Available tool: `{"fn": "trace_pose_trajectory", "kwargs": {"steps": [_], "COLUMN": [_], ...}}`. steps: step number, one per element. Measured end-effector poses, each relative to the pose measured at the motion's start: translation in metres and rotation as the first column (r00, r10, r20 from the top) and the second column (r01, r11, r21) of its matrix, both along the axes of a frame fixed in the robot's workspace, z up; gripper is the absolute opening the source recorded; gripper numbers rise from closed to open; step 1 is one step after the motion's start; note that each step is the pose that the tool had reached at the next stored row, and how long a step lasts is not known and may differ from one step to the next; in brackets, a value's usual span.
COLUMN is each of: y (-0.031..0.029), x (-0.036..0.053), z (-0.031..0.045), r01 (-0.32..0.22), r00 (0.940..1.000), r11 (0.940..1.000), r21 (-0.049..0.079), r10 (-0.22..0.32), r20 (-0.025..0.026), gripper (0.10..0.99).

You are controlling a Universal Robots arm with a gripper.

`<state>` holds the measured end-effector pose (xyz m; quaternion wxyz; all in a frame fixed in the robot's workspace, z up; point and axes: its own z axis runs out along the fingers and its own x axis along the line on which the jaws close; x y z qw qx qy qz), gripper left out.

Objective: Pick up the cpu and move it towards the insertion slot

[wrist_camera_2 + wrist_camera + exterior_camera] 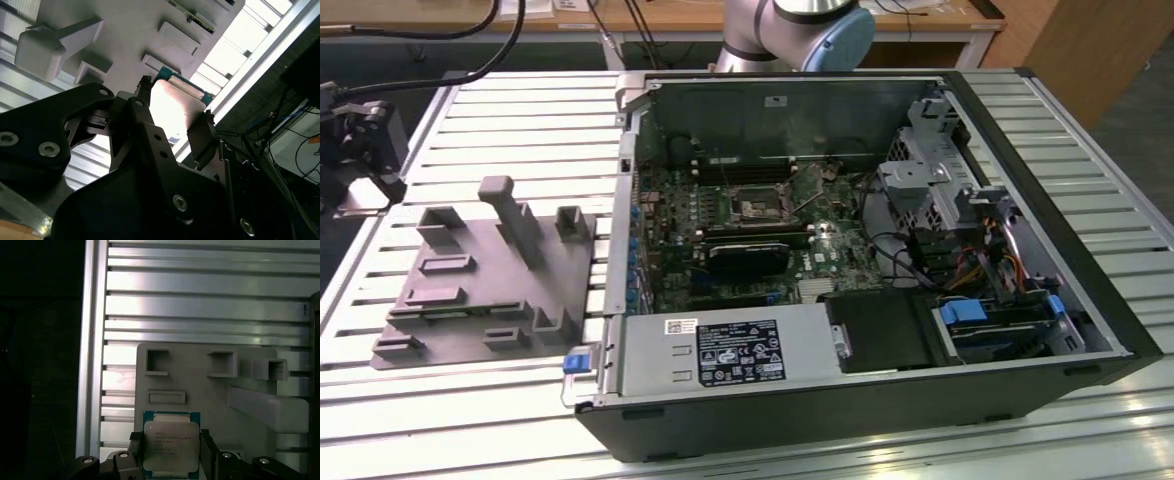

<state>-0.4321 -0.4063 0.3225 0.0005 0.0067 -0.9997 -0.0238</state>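
Silvery cpu (171,446), green-rimmed: clamped edge to edge between the fingers (208,450) of the gripper (171,452), by the grey fixture (210,395), near the table (480,420) edge at the exterior view's left. Slot (758,208): well apart, inside the open case (854,405). I judge the pick-up done, the carry pending; it calls for clearing the case wall, cpu kept level.

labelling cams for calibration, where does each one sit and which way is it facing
exterior view: off the arm, high, looking down into the open computer case with the insertion slot, grey fixture beside it; the arm shows at top.
first wrist view: on the wrist, looking past the gripper, shut on the cpu, toward the fixture.
second wrist view: on the wrist, close beside the gripper, facing cpu and fixture.
both wrist views share gripper, cpu and fixture.
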Motion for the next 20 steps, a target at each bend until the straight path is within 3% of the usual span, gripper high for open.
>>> {"fn": "trace_pose_trajectory", "kwargs": {"steps": [20], "y": [0.0006], "x": [0.0], "z": [0.0177], "r01": [0.003], "r00": [1.0], "r11": [1.0], "r21": [0.0], "r10": [-0.003], "r20": [-0.0001], "gripper": [0.541]}}
